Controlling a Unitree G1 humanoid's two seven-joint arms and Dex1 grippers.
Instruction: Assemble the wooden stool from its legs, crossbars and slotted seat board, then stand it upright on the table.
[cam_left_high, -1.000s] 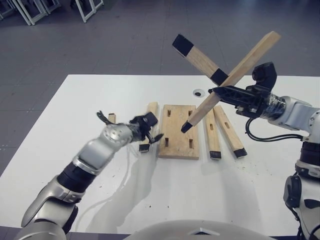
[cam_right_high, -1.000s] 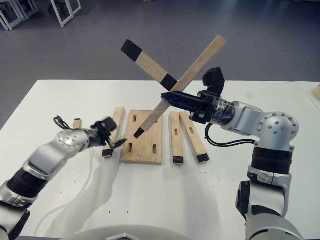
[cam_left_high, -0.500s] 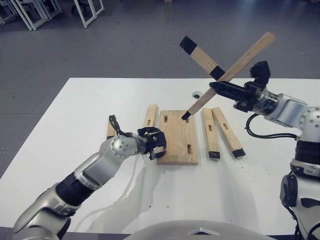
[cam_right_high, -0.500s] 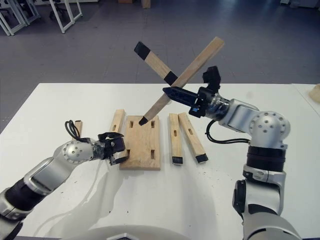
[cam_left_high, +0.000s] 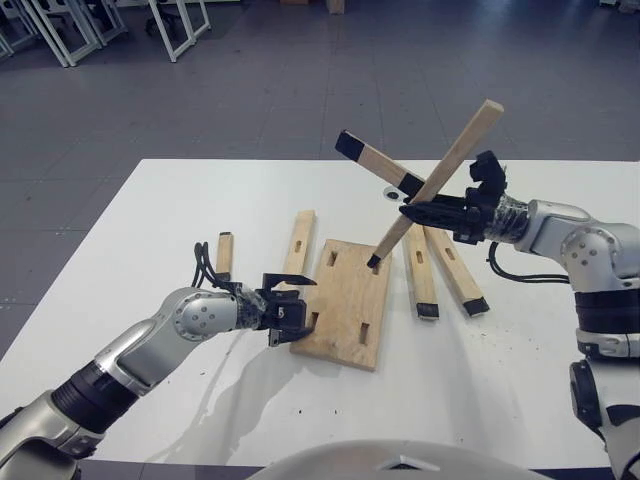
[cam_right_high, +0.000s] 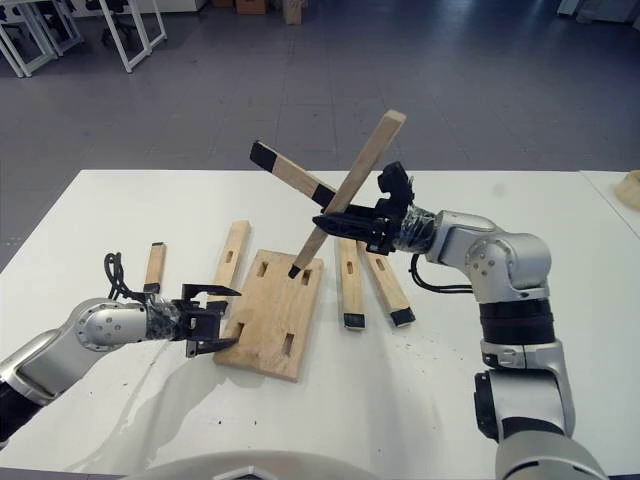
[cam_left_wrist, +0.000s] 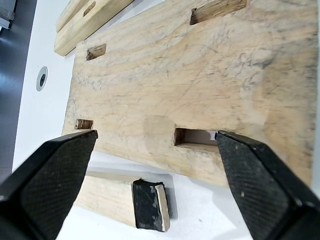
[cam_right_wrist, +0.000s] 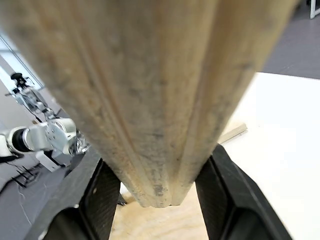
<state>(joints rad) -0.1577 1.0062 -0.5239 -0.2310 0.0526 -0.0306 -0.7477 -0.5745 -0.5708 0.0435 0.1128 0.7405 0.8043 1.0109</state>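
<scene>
Closest to us, the left gripper (cam_left_high: 287, 312) sits low over the white table (cam_left_high: 150, 230), just beside the near left edge of the seat board (cam_left_high: 350, 310). Its two fingers (cam_left_wrist: 55, 175) are spread wide and they hold nothing. In the gap between them we see the board's edge with a slot (cam_left_wrist: 195, 137) cut in it.

The seat board lies flat on the table, turned a little crooked. It has more slots in its top.

Just left of the board lies a left leg (cam_left_high: 299, 238), flat on the table. Its black tip (cam_left_wrist: 147, 205) is near the left gripper. Farther left lies a short stick (cam_left_high: 224, 255), apart from the rest.

On the right of the board, two right legs (cam_left_high: 422, 272) lie flat side by side. Their black tips point toward us.

Farther back, the right gripper (cam_left_high: 425, 212) is up in the air over the far right part of the board. It is closed tight on a long stick (cam_left_high: 455, 155). This stick leans over, with its black foot (cam_left_high: 373, 261) still in the air above the far part of the seat board, close to a slot. The foot is not inside the slot. A second stick (cam_left_high: 375, 160) ends at the long stick, so the two make a T. Its black end points up and away.

Behind them is a small round hole (cam_left_high: 391, 193) in the table.
</scene>
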